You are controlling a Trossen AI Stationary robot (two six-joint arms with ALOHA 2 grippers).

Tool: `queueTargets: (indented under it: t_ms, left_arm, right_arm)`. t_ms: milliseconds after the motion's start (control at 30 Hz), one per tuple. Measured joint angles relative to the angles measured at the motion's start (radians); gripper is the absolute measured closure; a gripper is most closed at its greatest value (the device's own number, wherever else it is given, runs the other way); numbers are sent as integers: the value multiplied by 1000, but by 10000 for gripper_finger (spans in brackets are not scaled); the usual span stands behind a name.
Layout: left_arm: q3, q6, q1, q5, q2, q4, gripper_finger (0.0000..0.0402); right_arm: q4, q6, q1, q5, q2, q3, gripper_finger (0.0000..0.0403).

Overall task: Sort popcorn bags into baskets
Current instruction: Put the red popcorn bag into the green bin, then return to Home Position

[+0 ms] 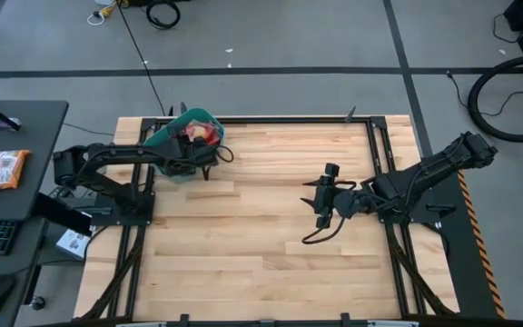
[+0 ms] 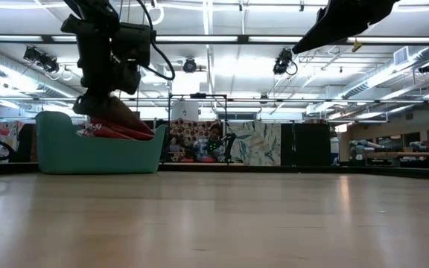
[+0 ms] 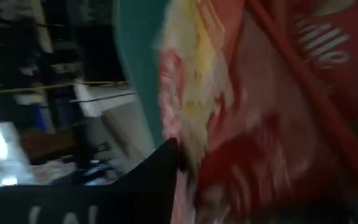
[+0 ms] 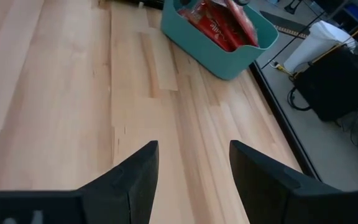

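Several popcorn bags (image 2: 118, 126) overfill the teal tub (image 2: 99, 152), upper left; left claw (image 1: 193, 150), grip unclear, could snag one; right claw (image 4: 193, 177) gapes empty.

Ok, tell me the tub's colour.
Teal; the tub shows best in the right wrist view.

Basket of popcorn bags sitting at the table's far left corner, with two robot arms reaching in from either side.

The basket (image 1: 192, 141) is resting on the table (image 1: 261, 263) near its far left corner, with popcorn bags (image 4: 219, 22) piling up inside it. The left gripper (image 2: 106, 100) is hanging directly over the basket, just above the bags. The right gripper (image 1: 323, 195) is hovering right of the table's centre, well apart from the basket, pointing toward it.
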Motion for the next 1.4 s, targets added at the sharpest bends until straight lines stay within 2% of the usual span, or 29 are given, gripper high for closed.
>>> queueTargets:
  t_ms: [200,333,500,667,833,1033,1133,1200,1267,1400]
  left_arm:
    - [83,-111,27,242,0,-89,251]
    - [127,-195,71,258,0,-183,245]
    - [153,-344,130,334,0,-348,249]
    - [203,-389,123,360,0,-425,251]
    - [264,-282,63,401,-1,-349,251]
    - [219,-123,15,475,-1,-41,251]
    - [177,-118,8,604,-1,85,251]
    - [161,-101,5,734,0,126,251]
    - [161,-102,-10,804,0,140,251]
    - [159,-100,-80,774,-67,225,257]
  right_arm:
    - [3,0,0,-10,0,0,201]
    - [8,0,0,-13,0,0,201]
    - [11,1,3,-14,0,0,201]
    - [16,-4,1,-14,0,0,201]
    - [22,-2,0,-14,0,0,201]
    - [22,0,0,-14,0,0,201]
    - [22,0,0,-19,0,0,201]
    - [21,0,0,-30,0,0,201]
    - [10,-5,0,-59,0,0,201]
    - [-4,-26,-27,-126,-14,0,204]
